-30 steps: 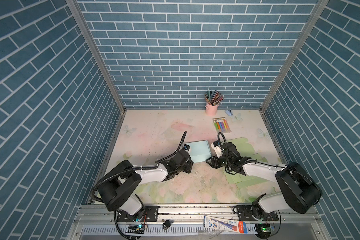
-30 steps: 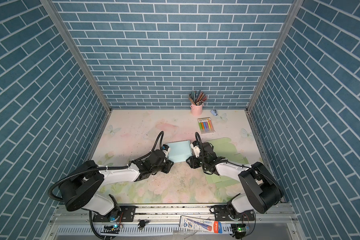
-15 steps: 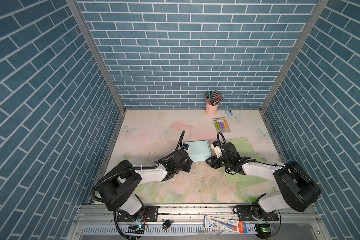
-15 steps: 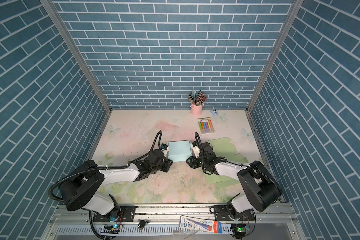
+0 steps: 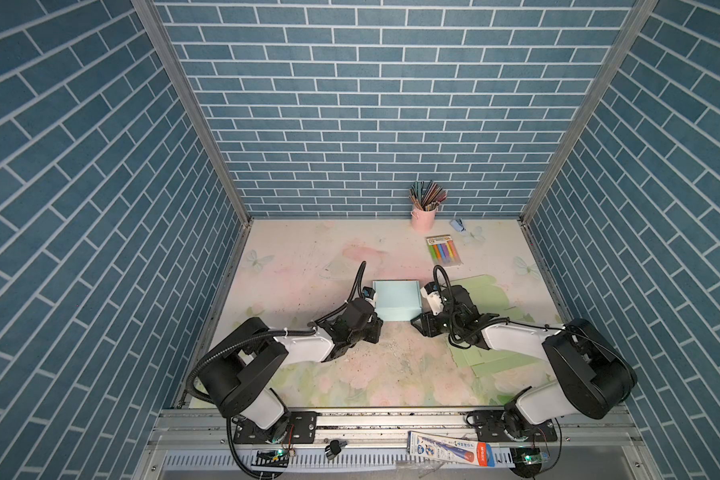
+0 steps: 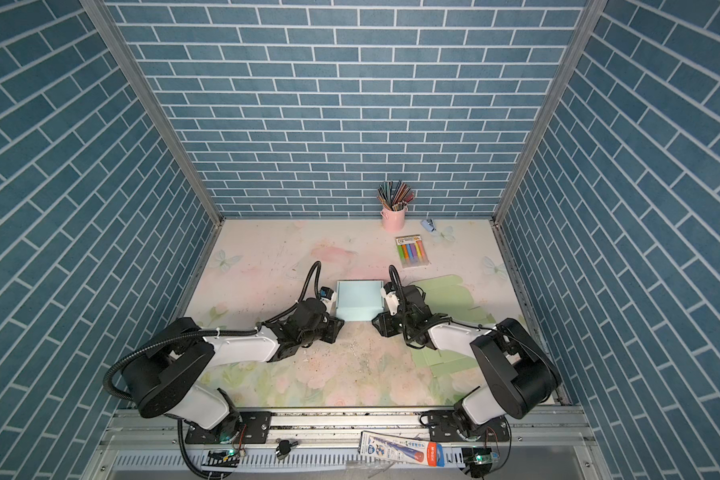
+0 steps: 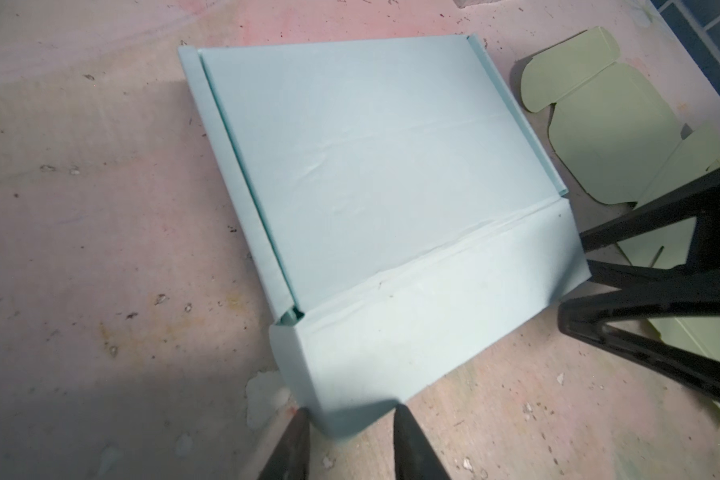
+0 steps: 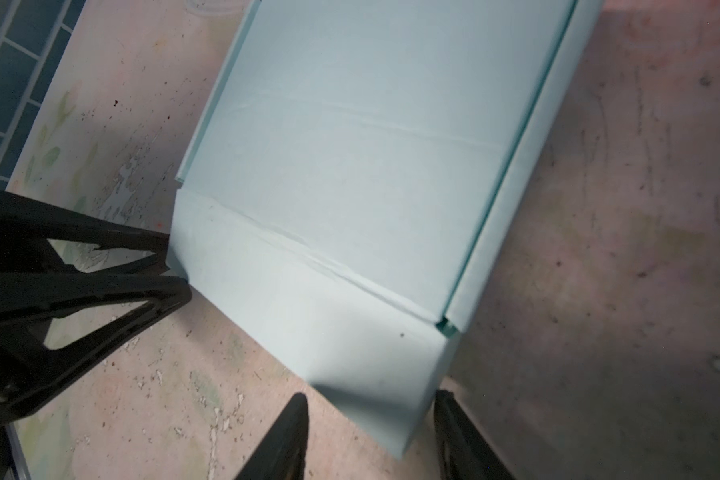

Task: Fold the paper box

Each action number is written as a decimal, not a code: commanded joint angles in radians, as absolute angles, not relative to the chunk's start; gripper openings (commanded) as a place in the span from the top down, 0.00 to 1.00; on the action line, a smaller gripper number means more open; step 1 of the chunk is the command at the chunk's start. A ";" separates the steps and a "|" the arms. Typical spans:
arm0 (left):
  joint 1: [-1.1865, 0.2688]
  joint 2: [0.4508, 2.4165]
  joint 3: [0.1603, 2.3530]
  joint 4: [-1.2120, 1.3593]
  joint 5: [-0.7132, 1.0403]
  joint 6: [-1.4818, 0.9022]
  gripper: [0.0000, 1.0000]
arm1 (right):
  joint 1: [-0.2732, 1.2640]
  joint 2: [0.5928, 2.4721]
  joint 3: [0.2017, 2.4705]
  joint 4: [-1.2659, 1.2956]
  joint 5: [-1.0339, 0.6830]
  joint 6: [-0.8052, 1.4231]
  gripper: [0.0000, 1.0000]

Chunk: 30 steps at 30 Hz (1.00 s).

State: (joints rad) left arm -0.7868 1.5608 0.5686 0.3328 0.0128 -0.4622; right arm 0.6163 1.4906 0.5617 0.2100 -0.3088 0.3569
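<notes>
- While both arms reach in from the lower edge of the frame, the paper box [image 5: 395, 299] [image 6: 358, 297] lies on the table [image 5: 308, 270] just below the centre of both top views, between the two wrists.
- paper box, form: pale blue. It has one broad flat panel with a narrow strip folded along each side. A creased flap runs along the edge nearest the arms, with a small tab bent round at each end.
- left gripper [image 7: 348, 411]: claw spread, one finger either side of the flap's corner on the left of the box as the top views show it. The fingers [image 7: 298, 432] stand close against the paper; whether they press on it cannot be told.
- right gripper [image 8: 371, 397]: claw spread, astride the flap's opposite corner. One finger stands clear of the paper's edge, the other just beside the bent tab.
- green card cutouts [image 5: 491, 291]: flat and unfolded, to the right of the paper box in both top views, partly beneath the right arm [image 5: 516, 336].
- pink cup [image 5: 423, 218]: upright at the upper right of the table, near the back wall, filled with pencils [image 5: 427, 195].
- pack of markers [image 5: 444, 251]: flat, just below the pink cup in the frame, apart from the paper box.
- small blue item [image 5: 458, 224]: just right of the pink cup, too small to identify.
- printed carton [image 5: 449, 446]: lying on the metal rail [image 5: 371, 419] at the bottom of the frame, below the right arm's base.
</notes>
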 commanded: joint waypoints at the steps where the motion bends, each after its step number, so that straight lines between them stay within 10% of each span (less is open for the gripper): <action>1: -0.778 1.576 0.550 0.358 0.013 -0.476 0.66 | 0.623 1.484 0.563 0.213 -0.297 0.317 0.50; 18: -0.769 1.527 0.529 0.327 0.016 -0.470 0.66 | 0.607 1.252 0.589 0.005 -0.201 0.305 0.43; 30: -0.650 1.260 0.514 0.206 0.123 -0.419 0.51 | 0.458 1.487 0.882 0.014 -0.339 0.253 0.33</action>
